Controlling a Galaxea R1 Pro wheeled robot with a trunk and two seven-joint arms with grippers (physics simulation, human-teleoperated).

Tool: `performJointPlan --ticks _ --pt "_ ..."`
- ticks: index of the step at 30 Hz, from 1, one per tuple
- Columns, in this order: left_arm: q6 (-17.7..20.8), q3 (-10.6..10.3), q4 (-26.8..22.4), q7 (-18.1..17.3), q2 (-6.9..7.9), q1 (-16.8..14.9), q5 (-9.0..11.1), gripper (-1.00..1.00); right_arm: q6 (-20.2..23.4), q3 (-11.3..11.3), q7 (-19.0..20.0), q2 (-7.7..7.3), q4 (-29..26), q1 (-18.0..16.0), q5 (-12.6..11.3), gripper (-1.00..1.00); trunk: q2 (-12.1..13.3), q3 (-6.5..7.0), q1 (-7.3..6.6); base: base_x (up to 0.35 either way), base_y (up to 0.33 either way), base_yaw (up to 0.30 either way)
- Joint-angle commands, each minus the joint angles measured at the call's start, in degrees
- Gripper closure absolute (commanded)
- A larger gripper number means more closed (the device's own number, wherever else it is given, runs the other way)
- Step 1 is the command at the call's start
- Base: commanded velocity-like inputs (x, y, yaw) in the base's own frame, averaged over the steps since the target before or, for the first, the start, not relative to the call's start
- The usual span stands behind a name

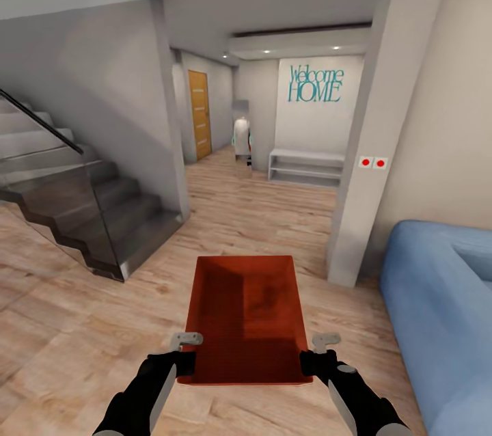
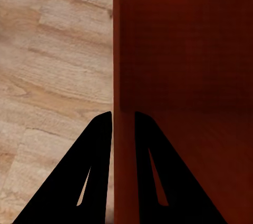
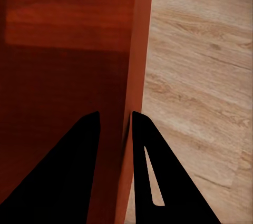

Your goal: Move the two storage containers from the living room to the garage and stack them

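Observation:
I hold one red-orange storage container [image 1: 246, 316] in front of me, above the light wood floor of the living room. My left gripper [image 1: 183, 354] is shut on its left wall near the front corner. My right gripper [image 1: 313, 355] is shut on its right wall. In the left wrist view the thin container wall [image 2: 123, 50] runs between the two black fingers [image 2: 84, 176]. The right wrist view shows the other wall [image 3: 138, 50] pinched between black fingers [image 3: 158, 176], with the container's inside beside it. The bin is open-topped and empty.
A dark staircase with a glass rail [image 1: 82, 203] rises at the left. A grey pillar [image 1: 372, 149] stands ahead on the right, and a blue sofa [image 1: 444, 313] fills the right edge. Between them a hallway leads to a white bench [image 1: 306, 166] and a wooden door [image 1: 199, 115].

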Motion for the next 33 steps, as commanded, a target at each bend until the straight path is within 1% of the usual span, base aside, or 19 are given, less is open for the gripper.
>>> performJointPlan --ticks 1,33 --pt "0.4 0.2 0.0 0.6 0.75 0.0 -2.5 1.00 -0.4 0.0 -0.1 -0.06 -0.4 -0.1 0.2 1.00 -0.1 -0.12 0.06 0.327 0.000 0.000" --pt "0.4 0.2 0.0 0.6 0.75 0.0 -2.5 1.00 -0.3 0.0 0.0 -0.06 -0.4 -0.1 0.3 1.00 -0.1 -0.12 0.06 0.327 0.000 0.000"
